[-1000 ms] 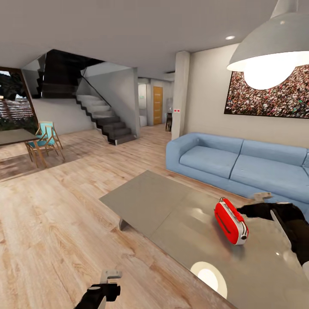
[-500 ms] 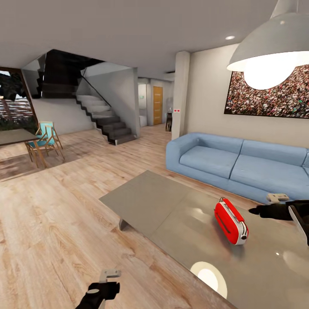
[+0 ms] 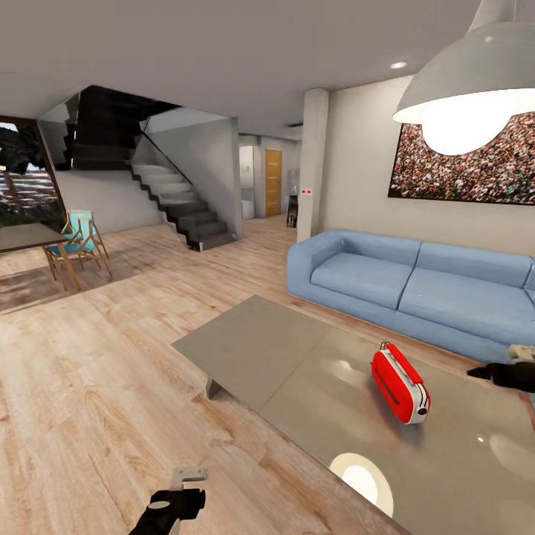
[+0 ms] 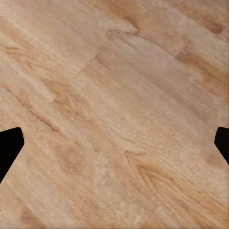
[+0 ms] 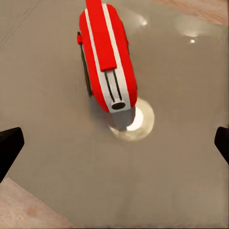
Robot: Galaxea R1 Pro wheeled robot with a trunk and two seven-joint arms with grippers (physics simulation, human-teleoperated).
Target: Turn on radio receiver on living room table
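Observation:
The red radio receiver (image 3: pixel 400 382) with white trim stands on its edge on the glossy grey table (image 3: pixel 282 349), toward the sofa side. In the right wrist view the radio receiver (image 5: pixel 106 52) lies ahead of my fingers, its thin handle along the top. My right gripper (image 3: pixel 483 371) hovers over the table to the right of the radio, apart from it. Its fingertips (image 5: pixel 9 148) sit wide apart, so it is open and holds nothing. My left gripper (image 3: pixel 186 483) hangs low over the wood floor (image 4: pixel 114 114), open and holding nothing.
A long blue sofa (image 3: pixel 416 286) runs behind the table. A white dome pendant lamp (image 3: pixel 461 82) hangs above the table's right side. A dark dining table (image 3: pixel 26 236) with chairs (image 3: pixel 78 241) stands far left, and stairs (image 3: pixel 178 204) rise at the back.
My right gripper has drawn back to the right, away from the radio, almost to the picture's edge. The left arm has stayed in about the same place. The radio has not moved.

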